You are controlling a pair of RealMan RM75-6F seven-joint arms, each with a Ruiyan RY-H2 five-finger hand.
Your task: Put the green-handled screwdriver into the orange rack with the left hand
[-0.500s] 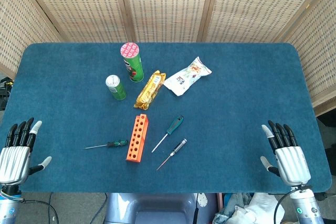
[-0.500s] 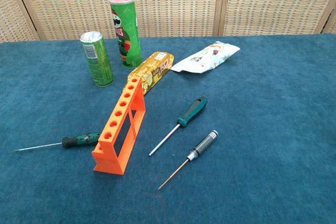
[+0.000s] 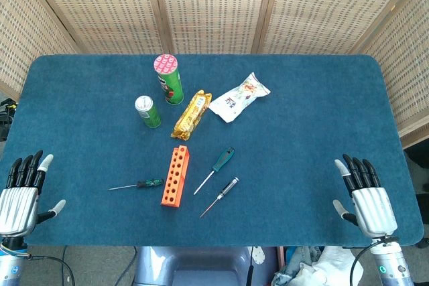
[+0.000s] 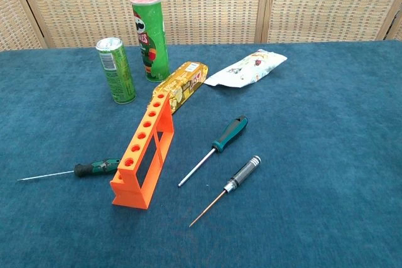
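The orange rack stands near the table's middle front, with a row of several holes on top. A teal-green-handled screwdriver lies just right of it. A small screwdriver with a green-and-black handle lies just left of it, its shaft pointing left. My left hand hovers at the front left table edge, palm down, fingers apart and holding nothing, far from the rack. My right hand rests the same way at the front right edge. Neither hand shows in the chest view.
A black-handled precision screwdriver lies right of the teal one. Behind the rack are a yellow biscuit pack, a green can, a green crisp tube and a white snack bag.
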